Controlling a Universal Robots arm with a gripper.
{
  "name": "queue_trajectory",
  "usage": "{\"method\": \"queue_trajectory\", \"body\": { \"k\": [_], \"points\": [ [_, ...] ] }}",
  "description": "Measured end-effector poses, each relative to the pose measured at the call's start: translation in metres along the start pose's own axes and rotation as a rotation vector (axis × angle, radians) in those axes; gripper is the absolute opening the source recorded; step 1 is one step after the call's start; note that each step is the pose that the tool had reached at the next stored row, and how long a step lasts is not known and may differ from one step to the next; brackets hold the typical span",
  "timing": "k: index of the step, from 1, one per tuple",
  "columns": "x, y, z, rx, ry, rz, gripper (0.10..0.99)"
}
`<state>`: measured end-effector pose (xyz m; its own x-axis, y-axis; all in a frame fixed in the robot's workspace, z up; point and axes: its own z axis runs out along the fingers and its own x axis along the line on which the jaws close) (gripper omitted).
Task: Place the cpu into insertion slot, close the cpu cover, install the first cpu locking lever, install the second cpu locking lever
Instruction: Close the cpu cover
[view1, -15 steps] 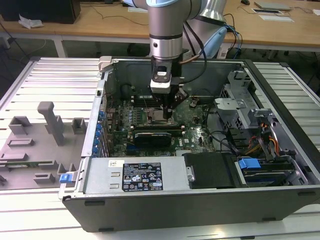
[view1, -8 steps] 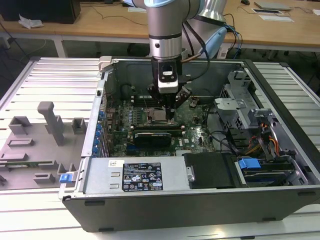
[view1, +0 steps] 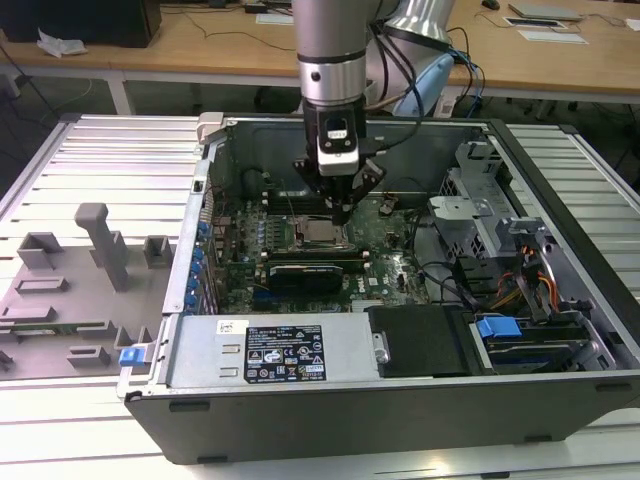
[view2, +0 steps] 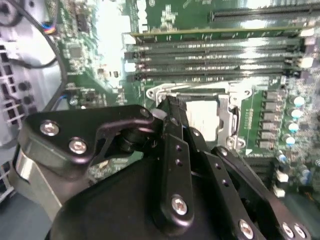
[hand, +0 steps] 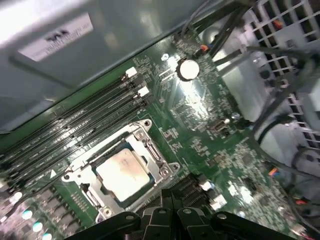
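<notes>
The cpu (hand: 122, 172), a pale square chip, lies in the insertion slot (hand: 92, 192) on the green board. The silvery cpu cover (hand: 150, 150) lies flat around it, and the chip shows through the cover's cut-out. In the exterior view my gripper (view1: 341, 214) hangs straight down inside the open computer case, with its tip just above the right edge of the cpu (view1: 318, 233). Its black fingers (hand: 172, 202) are shut together with nothing between them. In the second wrist view the gripper (view2: 167, 102) reaches the rim of the cover (view2: 232, 112) beside the cpu (view2: 202, 120).
Long black memory slots (hand: 85, 125) run beside the socket. A round coin battery (hand: 189, 69) and dark cables (hand: 280, 100) lie further along the board. The power supply (view1: 290, 350) and drive cage (view1: 480, 190) box in the board. Grey fixtures (view1: 100, 240) stand outside the case.
</notes>
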<state>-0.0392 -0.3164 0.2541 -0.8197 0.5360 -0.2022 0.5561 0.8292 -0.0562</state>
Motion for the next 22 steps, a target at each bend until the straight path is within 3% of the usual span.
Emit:
{"method": "queue_trajectory", "body": {
  "k": [3, 4, 6, 8, 9, 13, 16, 19, 22],
  "points": [
    [-0.0003, 0.0, -0.0013, -0.001, -0.0006, 0.0, 0.106],
    [-0.0003, -0.0003, -0.0012, 0.008, 0.0183, -0.004, 0.106],
    [-0.0005, -0.0005, -0.001, 0.015, 0.0657, -0.016, 0.106],
    [-0.0005, -0.0005, -0.001, 0.001, 0.1187, -0.027, 0.106],
    [-0.0006, -0.0006, -0.0009, -0.006, 0.1359, -0.03, 0.106],
    [-0.0006, -0.0008, -0.0007, -0.01, 0.1394, -0.039, 0.106],
    [-0.0004, -0.0006, 0.0007, -0.02, 0.1364, -0.1, 0.106],
    [0.0003, -0.0005, 0.0041, -0.034, 0.1333, -0.182, 0.106],
    [0.0007, -0.0004, 0.0055, -0.057, 0.1372, -0.247, 0.106]
  ]
}}
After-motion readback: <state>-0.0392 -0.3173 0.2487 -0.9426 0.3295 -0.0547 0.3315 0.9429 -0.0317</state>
